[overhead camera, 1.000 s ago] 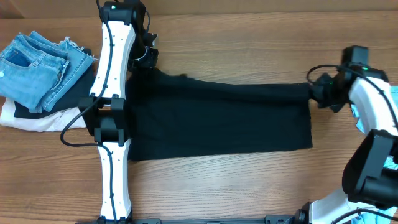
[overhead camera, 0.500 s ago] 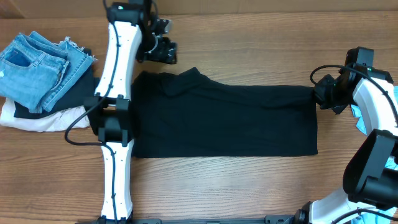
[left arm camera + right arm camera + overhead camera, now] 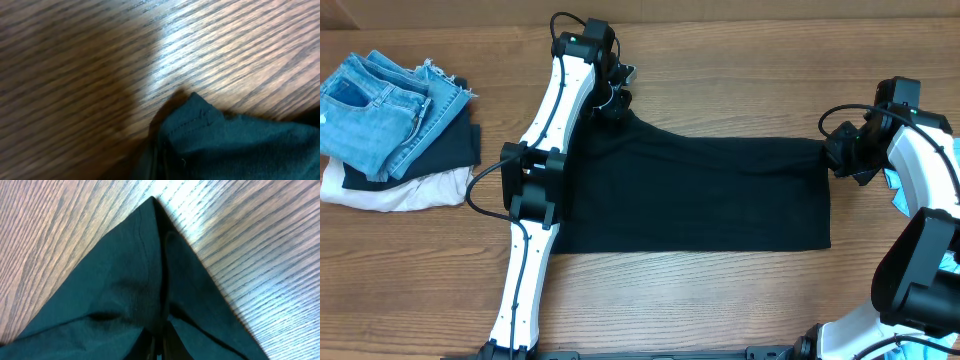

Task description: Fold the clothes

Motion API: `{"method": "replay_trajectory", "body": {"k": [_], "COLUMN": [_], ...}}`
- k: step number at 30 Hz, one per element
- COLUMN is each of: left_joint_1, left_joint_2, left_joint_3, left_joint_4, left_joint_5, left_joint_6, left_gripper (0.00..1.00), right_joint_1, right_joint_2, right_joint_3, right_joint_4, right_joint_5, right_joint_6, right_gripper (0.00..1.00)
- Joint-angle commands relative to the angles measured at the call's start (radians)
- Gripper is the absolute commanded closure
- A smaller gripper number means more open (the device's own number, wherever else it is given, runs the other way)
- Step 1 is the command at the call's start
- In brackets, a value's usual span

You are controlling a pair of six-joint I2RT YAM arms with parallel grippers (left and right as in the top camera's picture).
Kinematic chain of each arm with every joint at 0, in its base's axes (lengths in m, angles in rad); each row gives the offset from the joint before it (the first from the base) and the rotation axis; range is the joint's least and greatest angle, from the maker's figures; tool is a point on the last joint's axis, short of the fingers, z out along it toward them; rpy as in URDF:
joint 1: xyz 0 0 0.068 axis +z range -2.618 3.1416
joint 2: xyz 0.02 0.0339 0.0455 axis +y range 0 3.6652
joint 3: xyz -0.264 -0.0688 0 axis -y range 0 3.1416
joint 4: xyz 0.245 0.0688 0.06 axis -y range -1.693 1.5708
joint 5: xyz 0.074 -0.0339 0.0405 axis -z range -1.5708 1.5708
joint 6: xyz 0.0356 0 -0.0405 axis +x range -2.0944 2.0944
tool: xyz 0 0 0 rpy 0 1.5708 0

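A black garment (image 3: 700, 195) lies spread flat across the middle of the table. My left gripper (image 3: 615, 100) is shut on its far left corner, which shows as a dark folded tip in the left wrist view (image 3: 200, 130). My right gripper (image 3: 840, 155) is shut on its far right corner; the right wrist view shows the cloth (image 3: 135, 285) pinched between the fingers (image 3: 160, 347) at the bottom edge. The left arm lies over the garment's left side and hides part of it.
A stack of folded clothes sits at the far left: blue jeans (image 3: 375, 105) on a dark piece (image 3: 445, 145) and a white piece (image 3: 390, 190). A light blue object (image 3: 900, 195) lies at the right edge by the right arm.
My left gripper has swung right along the far edge, and has just closed on the garment's corner. The right gripper has stayed put.
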Motion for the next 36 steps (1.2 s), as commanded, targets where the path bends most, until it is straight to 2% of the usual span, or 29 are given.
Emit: {"method": "replay_trajectory", "body": {"k": [1,7,11,15,18,25,31,35,36], "left_joint_1": [0.0,0.005,0.004,0.001,-0.006,-0.009,-0.01,-0.01,-0.012], "left_joint_2": [-0.028,-0.241,-0.257,-0.257,-0.257,-0.273,-0.414,-0.446,-0.446], "left_joint_3": [0.051,0.126,0.125,0.105,0.028,-0.291,-0.532,-0.582,-0.582], "left_joint_4": [-0.043,-0.111,-0.308,-0.332,-0.332,-0.332,-0.332,-0.332,-0.332], "left_joint_5": [-0.074,-0.127,-0.127,-0.111,-0.101,-0.1,-0.103,-0.099,-0.099], "left_joint_6": [-0.008,-0.006,0.001,-0.019,-0.041,-0.044,0.001,0.0,0.0], "left_gripper": [0.96,0.96,0.96,0.96,0.96,0.96,0.96,0.95,0.95], "right_joint_1": [0.005,0.005,0.004,0.004,0.004,0.003,0.003,0.003,0.003], "right_joint_2": [-0.023,-0.023,-0.023,-0.023,-0.023,-0.023,-0.023,-0.023,-0.023], "right_joint_3": [0.023,0.023,0.023,0.023,0.023,0.023,0.023,0.023,0.023], "right_joint_4": [0.002,-0.002,-0.008,-0.018,-0.026,-0.06,-0.123,-0.158,-0.169], "right_joint_5": [-0.002,-0.002,-0.002,-0.002,-0.002,0.015,0.052,0.071,0.071], "right_joint_6": [-0.006,-0.007,-0.007,-0.007,-0.007,-0.034,-0.033,-0.033,-0.033], "right_gripper": [0.96,0.96,0.96,0.96,0.96,0.96,0.96,0.94,0.91]}}
